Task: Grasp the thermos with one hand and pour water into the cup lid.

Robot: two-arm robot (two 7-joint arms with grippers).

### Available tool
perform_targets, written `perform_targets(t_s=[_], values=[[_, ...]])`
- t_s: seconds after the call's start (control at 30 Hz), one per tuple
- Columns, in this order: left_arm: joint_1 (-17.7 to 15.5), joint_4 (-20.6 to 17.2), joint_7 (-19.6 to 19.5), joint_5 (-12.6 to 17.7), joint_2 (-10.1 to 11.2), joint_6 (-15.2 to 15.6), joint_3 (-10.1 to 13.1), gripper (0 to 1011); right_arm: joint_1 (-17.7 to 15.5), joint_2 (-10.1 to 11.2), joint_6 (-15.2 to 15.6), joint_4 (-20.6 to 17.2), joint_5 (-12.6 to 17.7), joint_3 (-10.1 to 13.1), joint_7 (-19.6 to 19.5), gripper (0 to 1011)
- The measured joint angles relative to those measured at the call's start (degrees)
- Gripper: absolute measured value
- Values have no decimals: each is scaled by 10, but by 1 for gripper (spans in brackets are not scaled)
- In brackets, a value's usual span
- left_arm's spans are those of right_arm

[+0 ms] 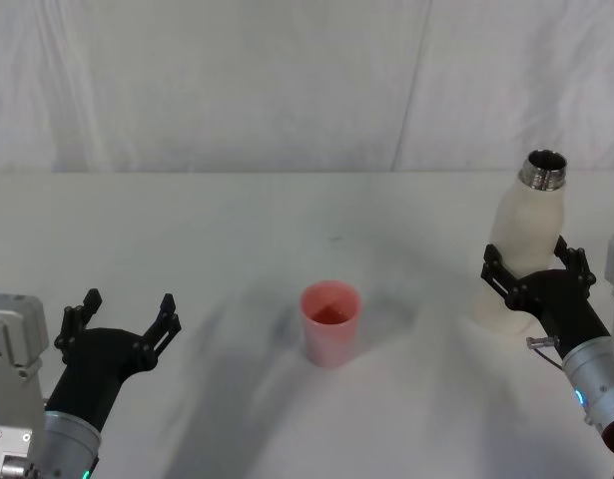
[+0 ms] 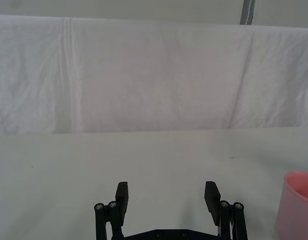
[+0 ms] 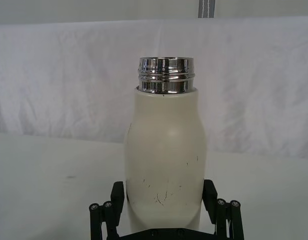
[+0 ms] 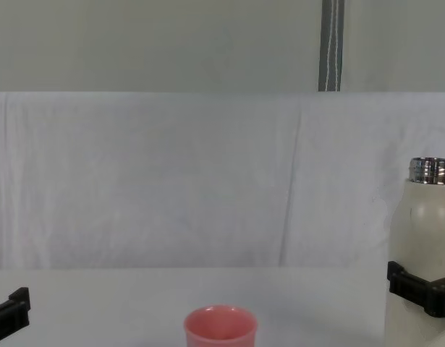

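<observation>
I had the left hand (image 1: 122, 321) low on the table (image 1: 237, 230), well to the left of the cup (image 1: 330, 321), its black fingers (image 2: 122, 194) spread wide with nothing between them. In the left wrist view the two pads stood apart over bare white cloth, and the pink cup (image 2: 295, 205) showed just off to one side, not touching anything. From the chest view I caught one black fingertip of that hand (image 4: 10, 311) at the lower left, and the cup (image 4: 220, 329) near the middle of the table edge.

The cup stood upright in the middle, open end up, alone on the cloth, with a faint shadow falling to its left. I could not tell whether anything was in it.

To the right of the cup, well apart from it, stood the thermos (image 1: 524, 239). It was uncapped, its steel neck (image 3: 166, 75) bare and threaded. The right hand (image 1: 536, 271) was at its lower body, one finger (image 3: 210, 195) on each side of the cream wall. In the right wrist view the fingers sat against the bottle's sides, but the hand was wide open, not pinching the thermos (image 3: 166, 160). In the chest view the thermos (image 4: 425, 238) stood upright with a black finger (image 4: 414, 285) wrapped across its lower part. In the head view the bottle seemed to lean slightly, neck away from me.

A white sheet (image 4: 171, 181) hung behind the table.
</observation>
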Motion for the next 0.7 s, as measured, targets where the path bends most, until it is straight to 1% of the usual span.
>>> perform_targets(t_s=[0.13, 0.7], values=[[0, 0, 0, 0, 0, 0, 0, 1001, -5, 0, 0, -6, 0, 0, -1, 1001], [0, 0, 0, 0, 0, 0, 0, 1001, -47, -1, 2, -51, -11, 0, -13, 1001]])
